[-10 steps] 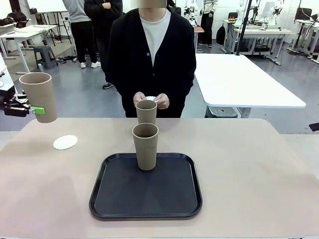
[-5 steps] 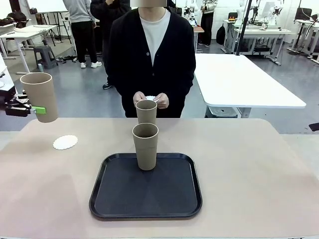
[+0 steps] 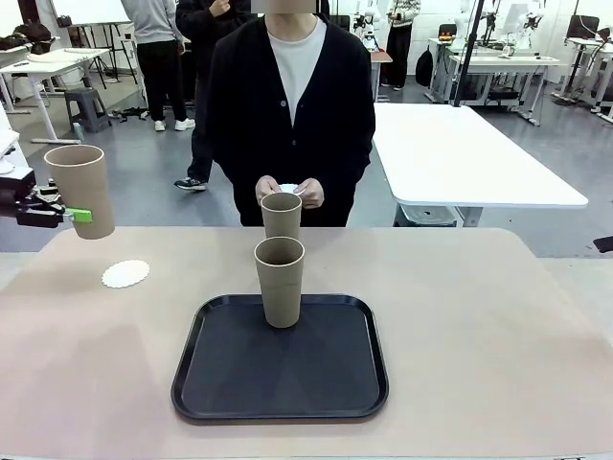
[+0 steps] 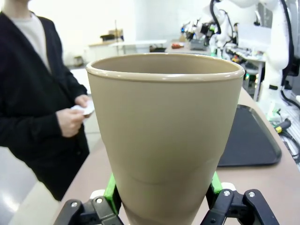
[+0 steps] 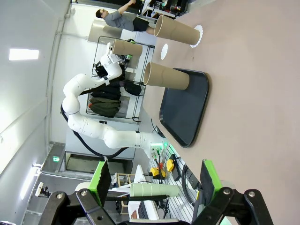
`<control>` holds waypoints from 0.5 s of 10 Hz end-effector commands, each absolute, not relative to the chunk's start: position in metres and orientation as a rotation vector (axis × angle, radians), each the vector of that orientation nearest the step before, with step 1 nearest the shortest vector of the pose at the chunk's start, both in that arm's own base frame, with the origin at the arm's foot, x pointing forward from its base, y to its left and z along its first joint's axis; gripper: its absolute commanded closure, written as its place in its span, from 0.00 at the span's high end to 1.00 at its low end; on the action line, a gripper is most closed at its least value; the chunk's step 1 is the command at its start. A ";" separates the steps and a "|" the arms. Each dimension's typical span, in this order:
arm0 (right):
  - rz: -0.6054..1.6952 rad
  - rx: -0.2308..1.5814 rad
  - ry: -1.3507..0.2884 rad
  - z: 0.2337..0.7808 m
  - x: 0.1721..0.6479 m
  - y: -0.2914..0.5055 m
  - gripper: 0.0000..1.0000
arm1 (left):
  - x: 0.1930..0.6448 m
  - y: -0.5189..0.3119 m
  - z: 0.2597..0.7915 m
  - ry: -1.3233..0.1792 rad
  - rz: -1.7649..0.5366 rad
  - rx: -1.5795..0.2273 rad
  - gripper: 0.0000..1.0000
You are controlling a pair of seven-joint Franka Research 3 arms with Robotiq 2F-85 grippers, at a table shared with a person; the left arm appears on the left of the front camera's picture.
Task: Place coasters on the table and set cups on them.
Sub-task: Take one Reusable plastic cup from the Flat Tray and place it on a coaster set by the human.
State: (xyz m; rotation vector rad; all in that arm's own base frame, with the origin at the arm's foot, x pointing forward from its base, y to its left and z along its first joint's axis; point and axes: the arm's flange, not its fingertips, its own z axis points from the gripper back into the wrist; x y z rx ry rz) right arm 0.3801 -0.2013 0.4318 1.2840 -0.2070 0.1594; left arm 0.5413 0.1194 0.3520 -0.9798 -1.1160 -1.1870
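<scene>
Change: the held cup (image 3: 80, 190) has drifted slightly toward the tray (image 3: 287, 374) and a touch lower.
Left end effector (image 3: 75, 215): clamped on that cup's lower wall, green pads on either side.
Right end effector (image 5: 154, 180): jaws wide apart, holding nothing.
Coaster (image 3: 125, 273): lies flat on the bench (image 3: 479, 307), near the held cup but not under it.
Other cups: one on the tray (image 3: 280, 283), one behind it (image 3: 281, 216).
Risk: the light paper coaster is barely wider than the base, so an off-centre descent could land on its edge, crumple it or push it aside.
</scene>
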 end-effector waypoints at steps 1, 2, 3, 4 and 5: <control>0.165 1.290 -0.203 0.434 0.381 -0.203 1.00 | 0.565 0.132 0.342 -1.146 -1.147 -1.062 0.84; 0.165 1.290 -0.203 0.434 0.381 -0.203 1.00 | 0.568 0.134 0.335 -1.156 -1.146 -1.077 0.84; 0.165 1.290 -0.203 0.434 0.381 -0.203 1.00 | 0.570 0.136 0.325 -1.157 -1.141 -1.077 0.84; 0.165 1.290 -0.203 0.434 0.381 -0.203 1.00 | 0.574 0.140 0.314 -1.148 -1.127 -1.075 0.84; 0.165 1.290 -0.203 0.434 0.381 -0.203 1.00 | 0.580 0.143 0.301 -1.130 -1.108 -1.081 0.84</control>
